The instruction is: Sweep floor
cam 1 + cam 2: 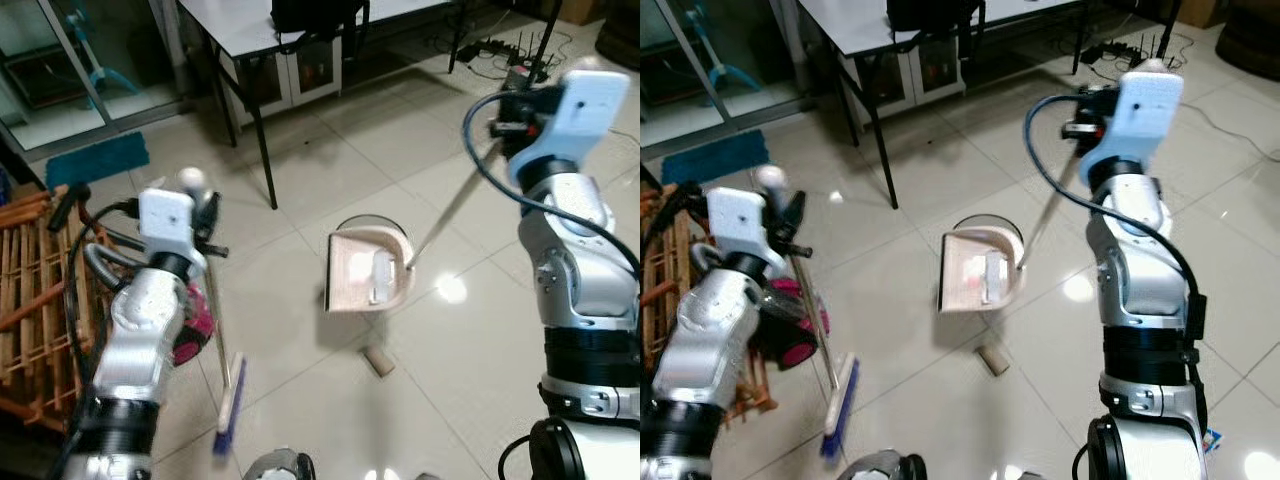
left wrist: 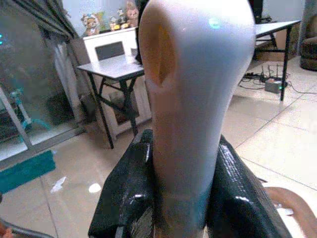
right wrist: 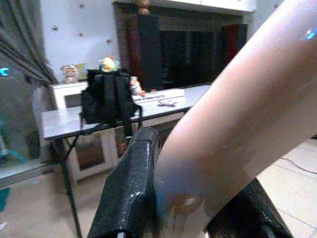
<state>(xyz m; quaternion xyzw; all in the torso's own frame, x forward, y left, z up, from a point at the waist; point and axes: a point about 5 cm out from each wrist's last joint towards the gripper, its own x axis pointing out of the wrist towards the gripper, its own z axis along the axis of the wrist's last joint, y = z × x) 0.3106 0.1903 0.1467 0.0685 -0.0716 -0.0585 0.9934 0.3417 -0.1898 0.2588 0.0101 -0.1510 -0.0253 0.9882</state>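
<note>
Our left claw (image 2: pixel 181 198) is pinched on the top of the broom handle (image 2: pixel 193 99), its 2 black fingers (image 2: pixel 124 198) pressed against the pale shaft. The broom (image 1: pixel 228 400) runs down from that grip to its blue bristle head on the tiled floor (image 1: pixel 330 150), at about 6 o'clock from the claw. Our right claw (image 3: pixel 190 198) is clamped on the dustpan's long handle (image 1: pixel 450 210), which slants down toward 8 o'clock to the beige dustpan (image 1: pixel 365 272), already holding pale scraps. A small brown cylinder of litter (image 1: pixel 378 361) lies on the floor just off the pan's near side, at about 3 o'clock from the bristles. We judge the left arm is the one to push it: the sweep must run from the bristles toward 2 o'clock into the pan's mouth.
</note>
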